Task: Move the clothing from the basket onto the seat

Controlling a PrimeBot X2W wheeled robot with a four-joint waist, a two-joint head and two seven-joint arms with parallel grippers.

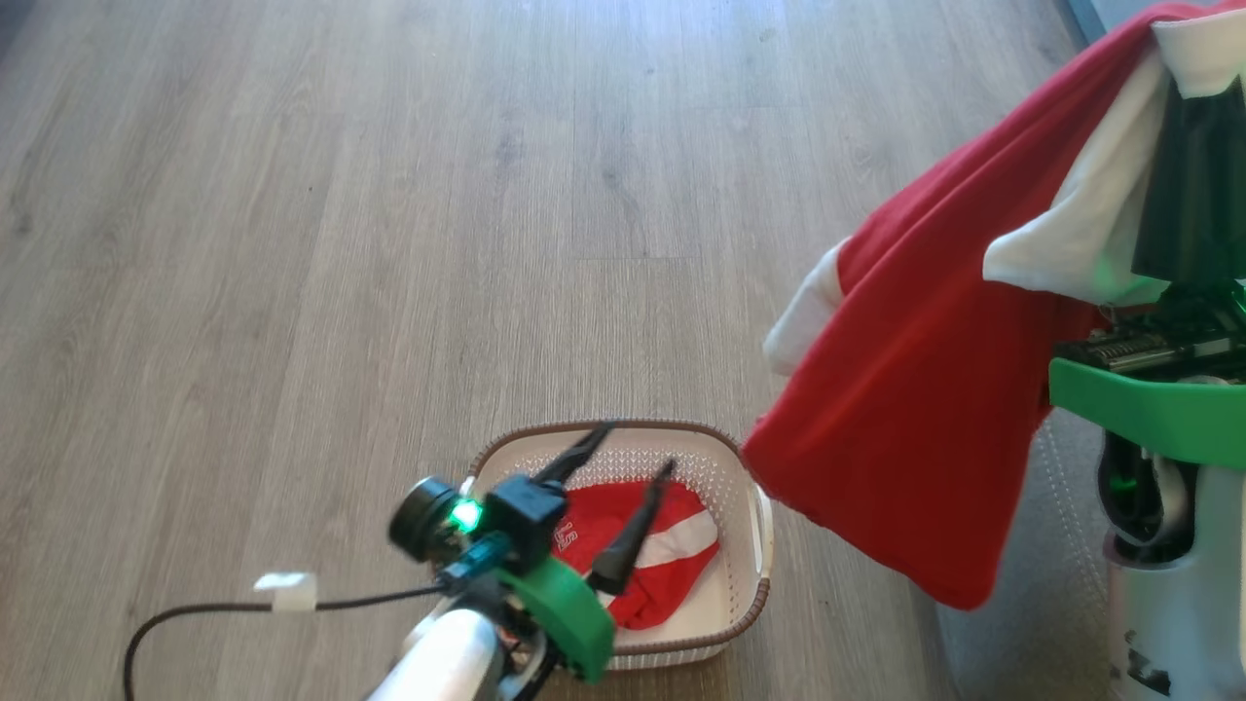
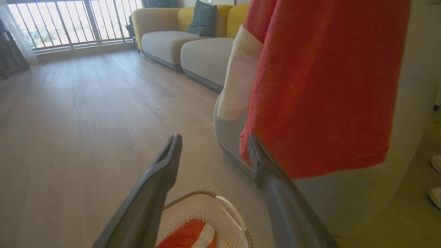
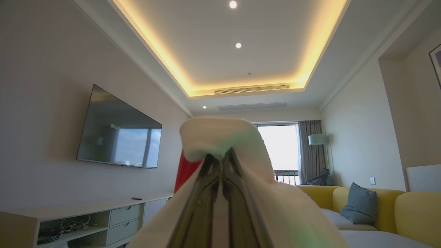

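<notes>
At 3 o'clock in the head view, the sleeved garment point(image 1: 925, 389) hangs in the air, red with white sleeves. Its white edge is pinched between the closed fingers of the right gripper point(image 3: 221, 160), and the cloth drapes over both fingers in the right wrist view. Its lower hem hangs near the rounded grey seat point(image 1: 1042, 604), whose edge shows at 4 o'clock.

The striped garment point(image 1: 642, 560), red with a white stripe and some white lettering, lies bunched in the basket point(image 1: 711, 467) at 6 o'clock. The basket stands on the wooden floor point(image 1: 389, 243), just beside the seat.

Over the basket hangs the left gripper point(image 1: 639, 446), its 2 dark fingers spread apart and holding nothing, tips pointing toward 1 o'clock above the striped garment. A black cable point(image 1: 195, 610) with a white tag runs from the left wrist toward 8 o'clock.
</notes>
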